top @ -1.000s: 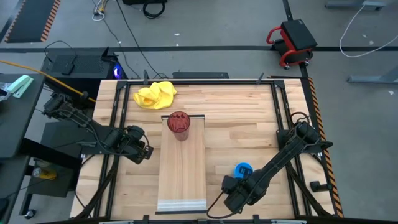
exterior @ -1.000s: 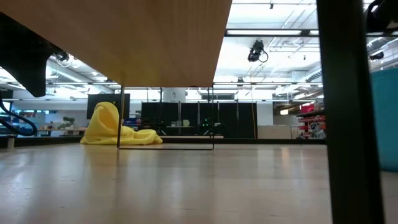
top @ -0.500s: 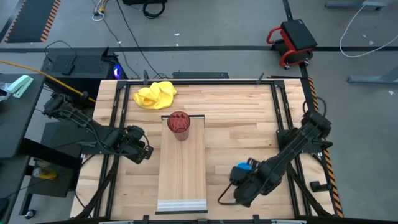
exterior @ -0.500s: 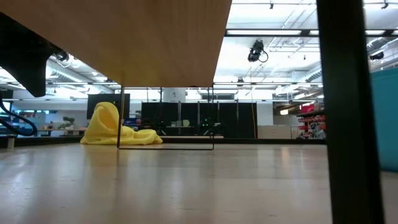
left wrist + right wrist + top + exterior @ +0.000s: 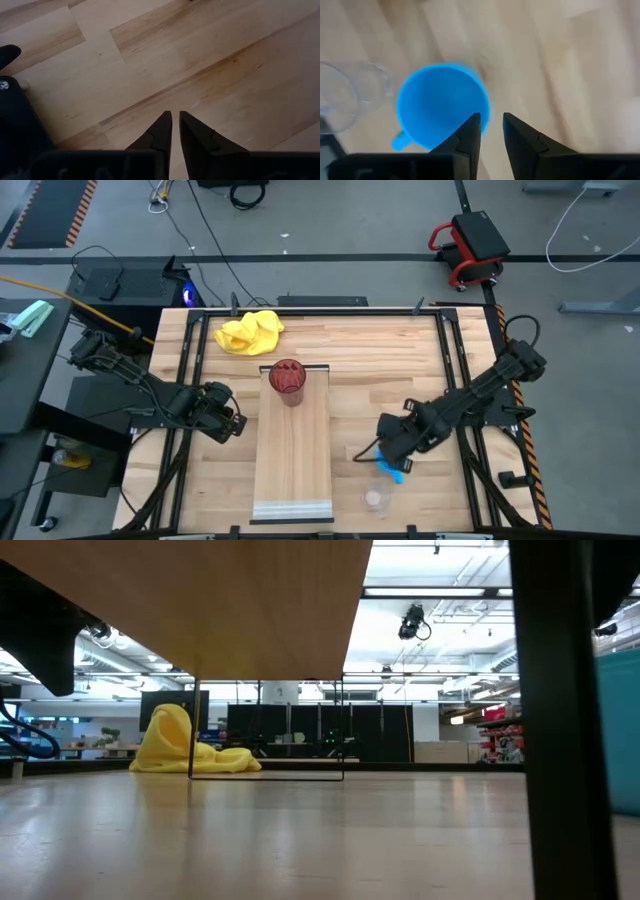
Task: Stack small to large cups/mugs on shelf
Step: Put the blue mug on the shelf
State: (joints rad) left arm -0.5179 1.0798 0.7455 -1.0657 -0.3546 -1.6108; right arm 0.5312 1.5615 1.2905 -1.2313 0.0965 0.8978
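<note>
A dark red ribbed tumbler (image 5: 287, 377) stands upright at the far end of the pale shelf board (image 5: 293, 470). The blue mug (image 5: 390, 471) stands on the table right of the shelf, mouth up, handle (image 5: 399, 143) sticking out. A small clear glass cup (image 5: 376, 498) stands just nearer the front edge. My right gripper (image 5: 398, 448) points down over the mug's rim, open (image 5: 491, 120). My left gripper (image 5: 232, 425) waits left of the shelf, its fingertips (image 5: 175, 116) almost together over bare wood. My right gripper comes at the blue mug from above. One finger (image 5: 470, 132) shows over the mug's hollow, the other (image 5: 520, 137) outside the rim (image 5: 485, 107) on the side away from the handle. I cannot tell whether either finger touches the rim.
A crumpled yellow cloth (image 5: 250, 332) lies at the table's far left, also in the low view (image 5: 185, 745). Black frame rails run along the table's left and right edges. Bare wood lies between the shelf and the mug.
My right gripper has gone up and toward the table's far edge, from over the clear glass cup to over the blue mug. The glass cup, covered by the gripper before, now shows on the table.
</note>
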